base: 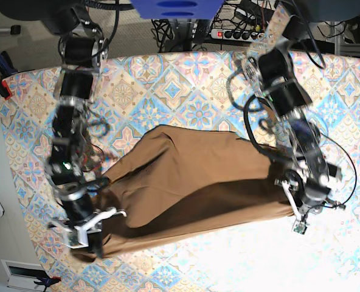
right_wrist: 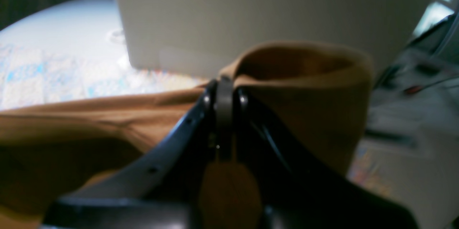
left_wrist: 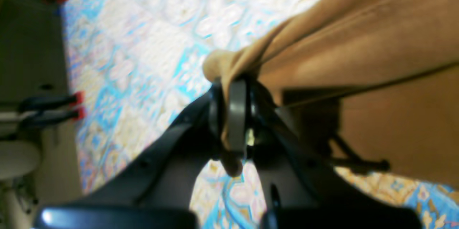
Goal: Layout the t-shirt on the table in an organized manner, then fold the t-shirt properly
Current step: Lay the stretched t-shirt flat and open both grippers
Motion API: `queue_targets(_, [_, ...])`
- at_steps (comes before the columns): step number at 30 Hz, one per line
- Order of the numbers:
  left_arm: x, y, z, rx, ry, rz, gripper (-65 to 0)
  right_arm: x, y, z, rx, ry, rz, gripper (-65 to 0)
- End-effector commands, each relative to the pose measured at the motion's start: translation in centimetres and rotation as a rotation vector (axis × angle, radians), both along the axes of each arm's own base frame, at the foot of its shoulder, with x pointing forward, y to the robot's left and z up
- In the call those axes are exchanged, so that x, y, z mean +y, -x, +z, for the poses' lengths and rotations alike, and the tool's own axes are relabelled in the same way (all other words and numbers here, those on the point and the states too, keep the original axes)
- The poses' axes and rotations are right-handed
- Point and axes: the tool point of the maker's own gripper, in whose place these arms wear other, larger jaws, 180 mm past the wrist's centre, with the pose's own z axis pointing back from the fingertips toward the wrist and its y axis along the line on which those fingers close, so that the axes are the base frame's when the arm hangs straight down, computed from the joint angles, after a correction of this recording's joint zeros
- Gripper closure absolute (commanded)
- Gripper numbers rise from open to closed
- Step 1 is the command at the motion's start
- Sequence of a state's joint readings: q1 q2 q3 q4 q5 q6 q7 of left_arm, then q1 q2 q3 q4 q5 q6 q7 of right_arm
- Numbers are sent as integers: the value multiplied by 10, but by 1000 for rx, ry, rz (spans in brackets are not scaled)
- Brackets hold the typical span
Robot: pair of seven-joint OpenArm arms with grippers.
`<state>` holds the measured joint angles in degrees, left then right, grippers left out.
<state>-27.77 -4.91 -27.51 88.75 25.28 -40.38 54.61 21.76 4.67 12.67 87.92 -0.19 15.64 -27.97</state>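
**Both grippers clamped on the tan t-shirt**

Left wrist view: the left gripper (left_wrist: 236, 89) is closed on a bunched corner of the t-shirt (left_wrist: 376, 49), a nub of cloth poking out past the fingertips. From that pinch the brown fabric stretches away taut, lifted off the table (left_wrist: 143, 49), whose blue and cream tile pattern lies beside and beneath the shirt. Red-tipped clamps (left_wrist: 77, 105) sit at the table's edge, well apart from the shirt.

Right wrist view: the right gripper (right_wrist: 224, 92) is likewise shut on the t-shirt (right_wrist: 89, 128), pinching a rolled fold of its edge. The cloth sags away from the grip, with the patterned table (right_wrist: 53, 78) beyond it.

Base view: the t-shirt (base: 192, 182) lies across the middle of the table (base: 168, 79), spread between the two arms. The right gripper (base: 89, 234) holds one end of the shirt, the left gripper (base: 295, 204) the opposite end.
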Motion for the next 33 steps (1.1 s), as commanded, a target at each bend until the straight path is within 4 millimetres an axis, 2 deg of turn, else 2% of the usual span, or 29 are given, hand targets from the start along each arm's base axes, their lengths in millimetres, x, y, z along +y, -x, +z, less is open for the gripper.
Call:
queue_targets(1, [8,-11,12,-21,-11,4,0,-2,-13,20,-60,-19,-2,0])
queue_targets(3, [4,-26,9,-20,18,-24,0,0,-29,1,-21,-40,8,0])
queue_targets(7, [-18,-63,-9,-27,133,-106,0,16,-74,-7,20,-68,50,0])
queue_targets(8, [-12,-71,-10,-40,158,-81,0,18,-84,-11,32,-79,56,0])
queue_targets(11, [-9,-94,-20,-53,242,-18,0,21,-107,-45,133,-108,59,0])
queue_targets(12, [-11,-102,-20,-69,267,0,-34,22,-114,-50,163,-110,60,-26])
queue_targets(14, [-12,-110,-20,-96,282,20,-220,23,-124,-53,187,-111,62,-194])
queue_targets(17, [-17,-114,-18,-124,289,14,-458,26,-126,-55,158,-92,78,-443])
queue_targets(19, [-17,-113,-20,-117,289,15,-518,29,-125,-53,140,-61,96,-562])
queue_targets(21, [-17,-112,-22,-103,290,19,-519,25,-126,-51,132,-29,101,-629])
queue_targets(25, [-12,-103,-32,-95,284,29,-519,26,-127,-41,101,-24,107,-648])
queue_targets(28, [-4,-89,-37,-110,248,41,-519,27,-112,-73,142,-36,107,-648])
queue_targets(30, [-1,-79,-34,-131,216,22,-519,25,-109,-72,122,-64,97,-648])
queue_targets(33, [-14,-64,-37,-129,197,-62,-519,14,-101,-79,160,-72,68,-647])
